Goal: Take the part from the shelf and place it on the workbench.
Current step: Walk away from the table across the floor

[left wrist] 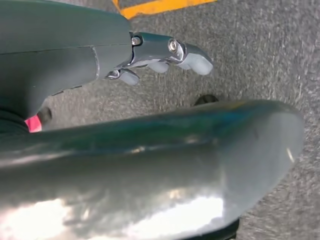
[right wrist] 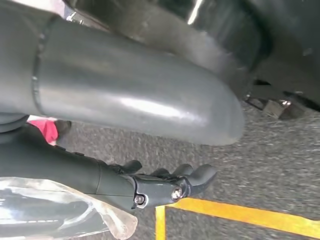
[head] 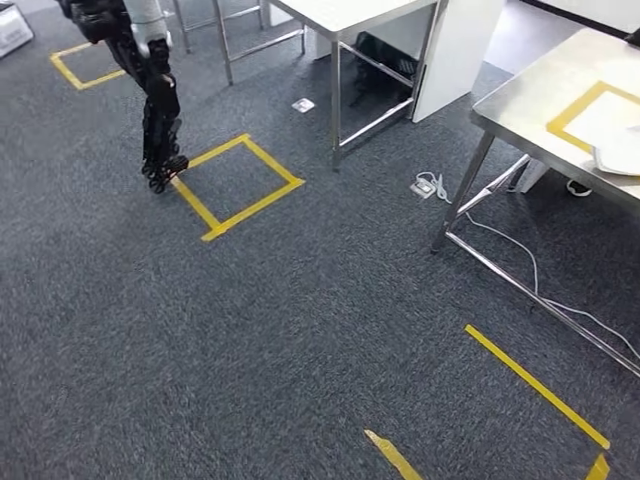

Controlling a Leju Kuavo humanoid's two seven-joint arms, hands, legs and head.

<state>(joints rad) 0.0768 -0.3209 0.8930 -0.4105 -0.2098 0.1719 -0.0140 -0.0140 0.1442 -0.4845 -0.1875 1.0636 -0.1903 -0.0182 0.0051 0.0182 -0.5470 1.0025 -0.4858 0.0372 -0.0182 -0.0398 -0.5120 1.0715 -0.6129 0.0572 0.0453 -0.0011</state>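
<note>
— What do you get from the head view?

— Mostly grey carpet (head: pixel 302 350). At your 2 o'clock stands the steel workbench (head: pixel 521 110), with a yellow tape outline on its top. A second table (head: pixel 355 15) stands at 12 o'clock, and a yellow tape square (head: pixel 253 208) lies on the floor at about 11.

— And the hands?

— Another robot's leg stands at your 11 o'clock, just beside that square's corner. Your left wrist view shows the fingers stretched out, thumb apart, grasping nothing. The right hand (right wrist: pixel 68 170) is also released, with bare carpet between thumb and fingers (right wrist: pixel 188 180). Clear plastic (right wrist: pixel 56 215) lies beside it; you can't tell what that is.

— Where is the part?

— A flat white object (head: pixel 620 150) rests on the workbench at 3 o'clock, touching the tape outline. Whether it's the part, you can't tell. A white power strip (head: pixel 424 186) lies on the carpet beside the bench leg.
</note>
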